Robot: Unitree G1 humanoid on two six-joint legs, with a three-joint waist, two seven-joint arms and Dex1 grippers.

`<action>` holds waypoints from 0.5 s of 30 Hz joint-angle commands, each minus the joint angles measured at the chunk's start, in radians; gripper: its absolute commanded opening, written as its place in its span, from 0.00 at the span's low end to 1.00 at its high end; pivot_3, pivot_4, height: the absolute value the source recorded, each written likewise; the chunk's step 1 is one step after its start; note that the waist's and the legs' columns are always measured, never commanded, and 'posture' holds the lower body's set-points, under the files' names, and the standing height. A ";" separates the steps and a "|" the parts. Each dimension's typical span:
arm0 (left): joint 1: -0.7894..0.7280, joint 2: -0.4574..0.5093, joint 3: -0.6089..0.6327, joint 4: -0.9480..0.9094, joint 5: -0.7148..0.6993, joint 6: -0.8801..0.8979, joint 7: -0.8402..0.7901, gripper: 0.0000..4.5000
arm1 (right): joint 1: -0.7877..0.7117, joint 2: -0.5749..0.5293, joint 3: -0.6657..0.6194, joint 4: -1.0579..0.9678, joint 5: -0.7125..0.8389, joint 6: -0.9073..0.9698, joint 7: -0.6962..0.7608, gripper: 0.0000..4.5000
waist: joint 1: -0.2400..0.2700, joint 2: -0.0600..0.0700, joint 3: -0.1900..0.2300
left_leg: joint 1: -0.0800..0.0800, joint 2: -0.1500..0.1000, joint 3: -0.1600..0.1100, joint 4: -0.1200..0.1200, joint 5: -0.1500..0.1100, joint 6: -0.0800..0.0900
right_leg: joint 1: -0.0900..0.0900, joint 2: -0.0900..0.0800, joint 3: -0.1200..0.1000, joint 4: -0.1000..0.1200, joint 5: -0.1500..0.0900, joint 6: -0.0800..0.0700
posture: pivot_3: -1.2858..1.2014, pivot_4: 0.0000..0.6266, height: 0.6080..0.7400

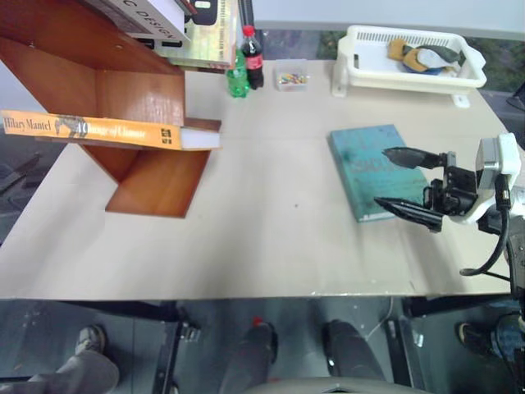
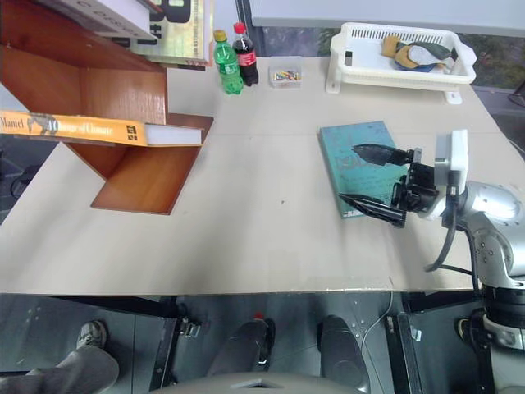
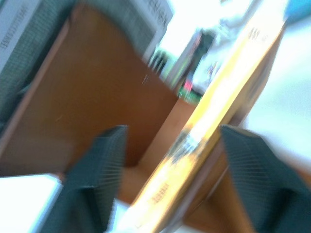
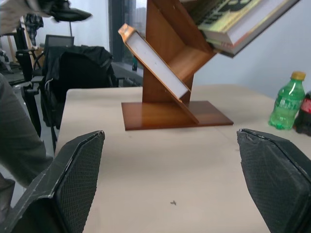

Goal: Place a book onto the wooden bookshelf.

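Where the orange-yellow book [image 1: 90,129] lies is on a slanted board of the wooden bookshelf [image 1: 143,98], spine outward, white page edges at its right end, one end jutting past the board at the left; by the look of it the placing is done or all but done. Bookshelf: reddish-brown, boards crossing at a slant on a flat foot, standing at the left of the bench [image 1: 262,238]; the slant is likely what keeps books from sliding out. Upper board: grey and white books [image 1: 164,20], stacked. Left hand [image 3: 167,179]: seen from its own wrist camera, two dark fingers [image 3: 97,170] spread to either side of the book's spine with a gap on each side, holding nothing as far as the blurred picture tells; it points at the shelf. Right hand [image 1: 413,184]: at the right of the bench, above the right edge of the teal book [image 1: 371,168], level, pointing leftward toward the shelf, fingers wide apart and empty; probably parked clear of the work. Teal book: flat on the bench, well apart from the shelf. Far edge: green bottle [image 1: 237,80] touching cola bottle [image 1: 252,56], small clear box [image 1: 290,75], white basket [image 1: 410,57] holding cloths.
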 commanded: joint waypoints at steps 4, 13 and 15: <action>-0.126 -0.264 -0.553 -0.279 0.130 0.231 0.391 0.01 | 0.018 -0.045 -0.055 -0.105 0.005 0.031 -0.044 1.00 | 0.031 0.002 -0.001 | 0.001 0.000 0.002 0.002 0.000 0.000 | 0.003 0.003 -0.004 0.002 0.000 0.000 | 0.52 0.24 1.00; -0.607 -0.576 -1.096 0.219 0.690 0.017 0.699 0.01 | 0.137 -0.091 -0.172 -0.314 0.058 0.127 -0.202 1.00 | 0.054 0.000 -0.002 | 0.001 0.001 0.004 0.008 0.000 0.000 | 0.010 0.005 -0.009 -0.003 0.004 0.000 | 0.52 0.24 1.00; -0.659 -0.637 -1.081 0.283 0.721 0.013 0.797 0.01 | 0.149 -0.092 -0.183 -0.338 0.069 0.139 -0.228 1.00 | 0.051 -0.001 -0.002 | 0.000 0.001 0.005 0.007 0.000 0.000 | 0.009 0.005 -0.008 -0.003 0.004 0.000 | 0.52 0.24 1.00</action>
